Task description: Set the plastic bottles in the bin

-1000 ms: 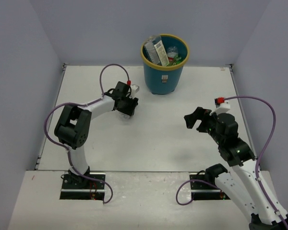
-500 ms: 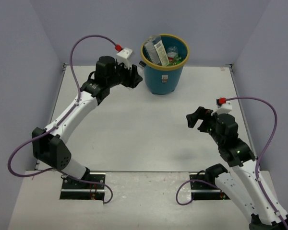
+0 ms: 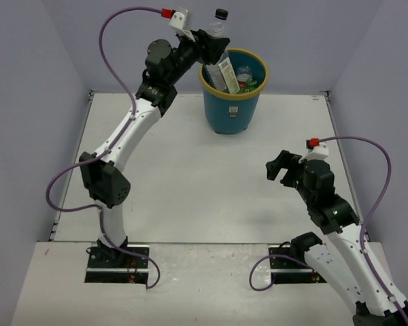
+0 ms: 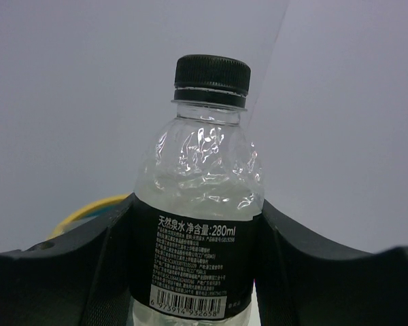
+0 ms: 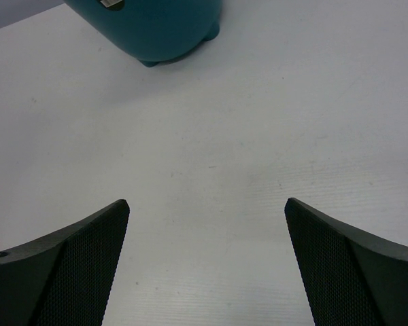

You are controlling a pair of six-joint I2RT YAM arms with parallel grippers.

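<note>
1. The round teal-blue plastic bin with the yellow rim (image 3: 231, 112) stands at the far middle of the white counter (image 3: 190, 190). It already holds several plastic bottles (image 3: 226, 73), some reaching the rim.
2. The left end effector (image 3: 214, 42) is clamped on a clear plastic bottle with a black label and black cap (image 4: 197, 204), held cap-up over the bin's far-left rim.
3. The right end effector (image 5: 207, 204) is spread wide and empty, over the near-right counter.

Risk, in my judgement: if released here, off-centre, the bottle may strike the rim or the standing bottles and bounce onto the counter.

Not verifiable:
- The held bottle's base is cut off.
- Its height above the rim is unclear.
- I cannot count the bin's contents.
</note>
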